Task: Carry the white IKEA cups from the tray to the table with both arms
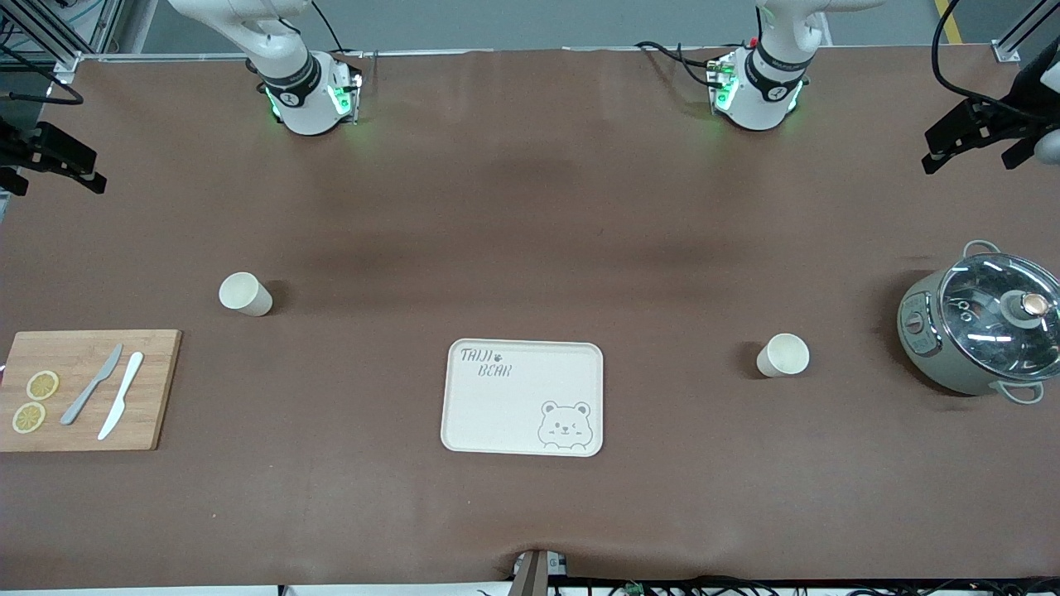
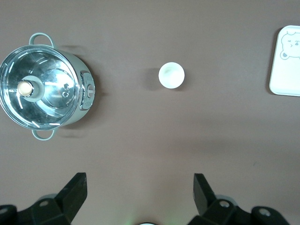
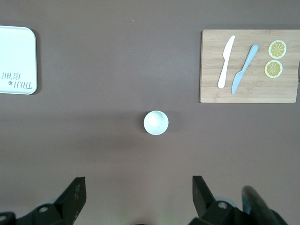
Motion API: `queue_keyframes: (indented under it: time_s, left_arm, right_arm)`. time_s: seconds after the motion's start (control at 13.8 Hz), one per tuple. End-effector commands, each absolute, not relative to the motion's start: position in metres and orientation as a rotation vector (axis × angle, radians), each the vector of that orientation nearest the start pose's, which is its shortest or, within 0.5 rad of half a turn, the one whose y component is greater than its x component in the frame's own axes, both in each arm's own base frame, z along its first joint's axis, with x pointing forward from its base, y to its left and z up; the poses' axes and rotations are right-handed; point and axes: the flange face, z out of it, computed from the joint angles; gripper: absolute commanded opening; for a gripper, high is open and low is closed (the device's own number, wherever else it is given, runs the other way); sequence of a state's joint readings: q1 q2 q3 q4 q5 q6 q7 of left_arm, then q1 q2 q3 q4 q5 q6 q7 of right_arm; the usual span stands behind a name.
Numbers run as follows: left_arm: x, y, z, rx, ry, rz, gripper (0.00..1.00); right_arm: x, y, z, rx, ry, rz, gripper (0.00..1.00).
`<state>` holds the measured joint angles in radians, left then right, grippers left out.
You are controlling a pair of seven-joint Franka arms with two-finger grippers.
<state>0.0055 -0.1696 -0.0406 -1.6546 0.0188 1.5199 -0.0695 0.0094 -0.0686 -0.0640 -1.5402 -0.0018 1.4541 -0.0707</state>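
Observation:
Two small cream-white cups stand upright on the brown table. One cup (image 1: 245,294) is toward the right arm's end and also shows in the right wrist view (image 3: 156,122). The other cup (image 1: 782,355) is toward the left arm's end and also shows in the left wrist view (image 2: 171,75). The cream bear-printed tray (image 1: 513,414) lies between them, nearer the front camera. My left gripper (image 2: 140,180) is open and empty, high over the table beside its cup. My right gripper (image 3: 139,183) is open and empty, high over the table beside its cup.
A wooden cutting board (image 1: 157,389) with two knives and two lemon slices lies at the right arm's end. A grey-green pot with a glass lid (image 1: 981,323) stands at the left arm's end, beside the cup there.

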Motion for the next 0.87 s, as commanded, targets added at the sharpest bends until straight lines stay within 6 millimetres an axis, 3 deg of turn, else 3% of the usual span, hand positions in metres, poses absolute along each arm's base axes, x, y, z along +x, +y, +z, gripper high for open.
queue_keyframes:
  time_s: [0.0,0.07,0.65,0.8]
  left_arm:
    - [0.504,-0.023,0.677,-3.079,-0.036,-0.039,1.00]
    - [0.507,-0.024,0.684,-3.064,-0.030,-0.054,1.00]
    - [0.504,-0.020,0.681,-3.079,-0.042,-0.022,1.00]
    - [0.508,-0.019,0.672,-3.090,-0.052,-0.026,1.00]
  right_arm:
    - [0.515,-0.035,0.669,-3.122,-0.034,0.015,1.00]
    - [0.515,-0.036,0.669,-3.122,-0.034,0.017,1.00]
    - [0.513,-0.039,0.670,-3.127,-0.004,0.025,1.00]
    - [0.513,-0.044,0.669,-3.124,0.014,0.027,1.00]
